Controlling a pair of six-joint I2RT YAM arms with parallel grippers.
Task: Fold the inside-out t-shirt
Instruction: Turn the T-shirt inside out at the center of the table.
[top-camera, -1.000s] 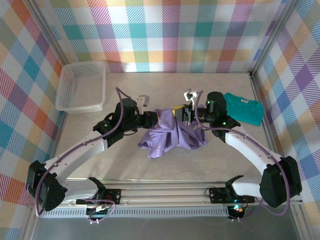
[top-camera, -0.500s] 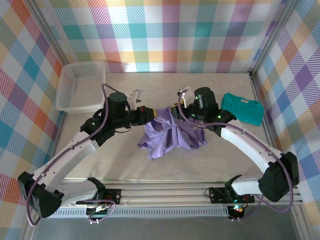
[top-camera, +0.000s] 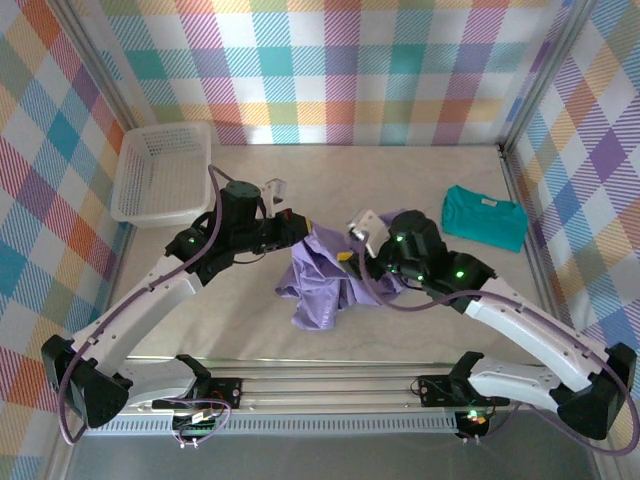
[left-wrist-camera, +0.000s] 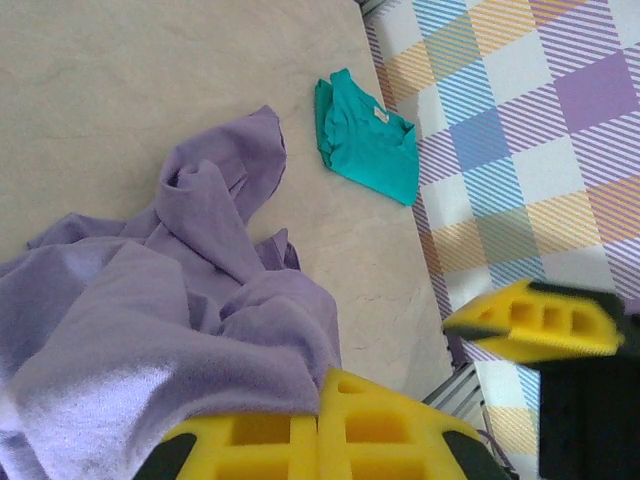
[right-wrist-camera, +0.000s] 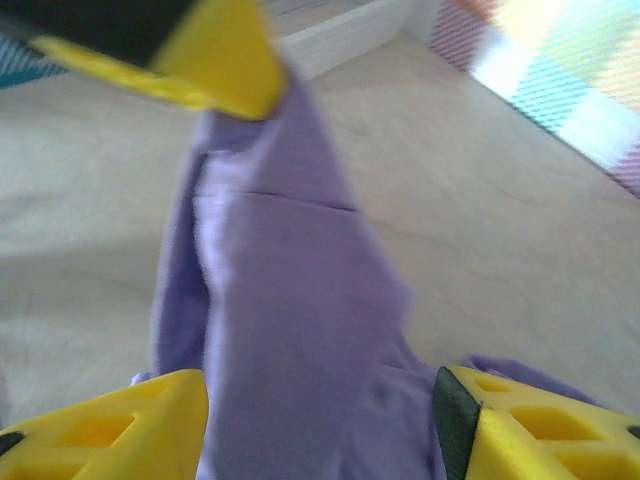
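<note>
Well right of white basket (top-camera: 160, 214), on surface (top-camera: 400, 170): inside-out t-shirt (top-camera: 325, 275) bunched in lavender heap, not spread. Left pincer (top-camera: 300, 225) at heap's basket-side edge, jaws shut, cloth pinched between fingers. Right pincer (top-camera: 352, 245) on side away from basket, jaws wide, fold of cloth between them, unclamped. Risk, my read: closing now grabs several layers, so lift drags whole bundle, hem and sleeves unfound. Basket holds nothing. Teal t-shirt (top-camera: 485, 218) farther from basket, apart from heap.
</note>
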